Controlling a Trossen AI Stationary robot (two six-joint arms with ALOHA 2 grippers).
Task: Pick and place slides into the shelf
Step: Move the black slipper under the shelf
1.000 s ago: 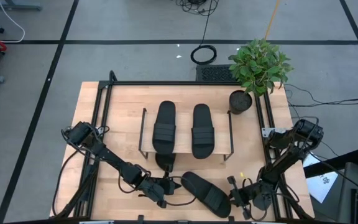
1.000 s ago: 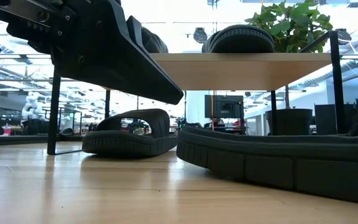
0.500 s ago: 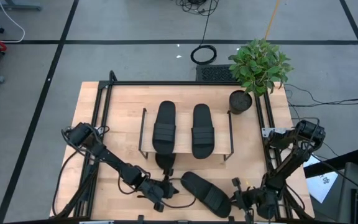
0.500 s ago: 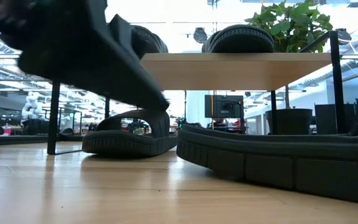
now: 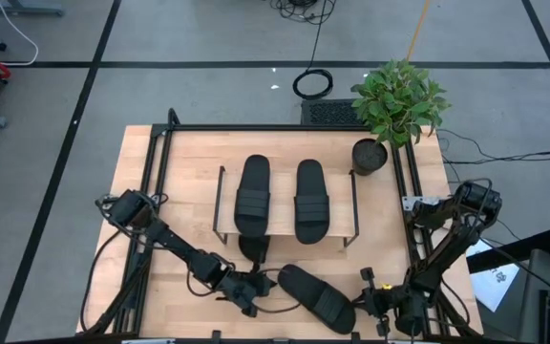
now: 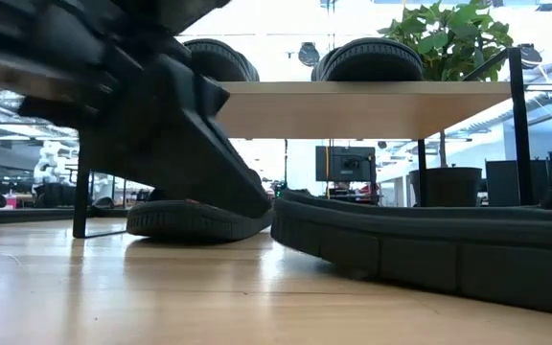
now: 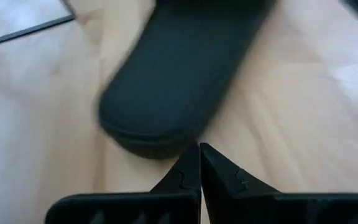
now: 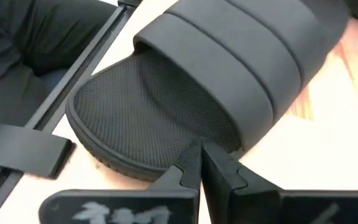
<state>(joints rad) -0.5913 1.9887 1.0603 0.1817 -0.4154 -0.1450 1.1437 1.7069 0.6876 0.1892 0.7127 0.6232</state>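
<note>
My left pincer (image 5: 256,285) sits low over the near edge of the desk (image 5: 184,162), at about 7 o'clock from the shelf (image 5: 287,227). Its fingertips (image 7: 199,163) are pressed together with nothing between them, and they point at the rounded end of a loose sandal (image 5: 315,297) that lies flat on the desk just ahead. In the left wrist view that end (image 7: 169,93) fills most of the picture, with the tips just short of its edge; I cannot tell whether they touch it.

My right pincer (image 5: 369,304) is at the other end of the same sandal, at about 5 o'clock from the shelf, by the near right corner of the desk. Its fingertips (image 8: 199,163) are also closed on nothing, right at the rim of the sole, where I see the textured footbed and the wide ribbed strap (image 8: 247,59).

The loose sandal lies slanted, running from 10 o'clock down to 4 o'clock between my two pincers.

Farther in, a second sandal (image 5: 253,248) lies on the desk under the shelf, its end poking out from below the near edge of the plank. From desk level it (image 6: 195,216) shows behind my left arm.

On top of the plank two more sandals lie side by side, pointing to 6 o'clock: the left one (image 5: 253,194) and the right one (image 5: 310,199).

Beyond the shelf, at about 1 o'clock, a potted plant (image 5: 396,100) stands at the far right corner of the desk.
</note>
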